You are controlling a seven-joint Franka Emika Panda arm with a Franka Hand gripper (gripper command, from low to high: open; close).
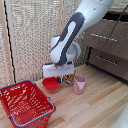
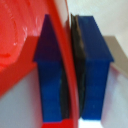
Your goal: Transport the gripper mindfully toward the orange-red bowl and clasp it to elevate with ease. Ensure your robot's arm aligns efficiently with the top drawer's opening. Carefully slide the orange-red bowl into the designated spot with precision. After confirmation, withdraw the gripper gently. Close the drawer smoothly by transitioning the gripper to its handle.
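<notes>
We see the robot's arm [image 1: 75, 30] as a bulky run of rounded white shells, with a long black panel down its forearm and a thin black cable trailing off near its upper end. It ends in the gripper [image 1: 54, 76], a white boxy head; up close its two fingers [image 2: 49, 75] are squarish blocks of deep blue plastic with dark inner faces

My jaws: two dark-blue fingers [image 2: 50, 75] with black pads, under a white gripper head [image 1: 56, 69]. Small round glossy orange-red bowl [image 1: 50, 84]: uniform, bright highlights. Red plastic mesh basket [image 1: 25, 103], blue rim. Pale pink cup [image 1: 79, 84]. Light wooden worktop [image 1: 95, 107], faint grain. Grey-brown wooden dresser drawers [image 1: 107, 32], slim silver bar handles [image 1: 104, 37].
</notes>
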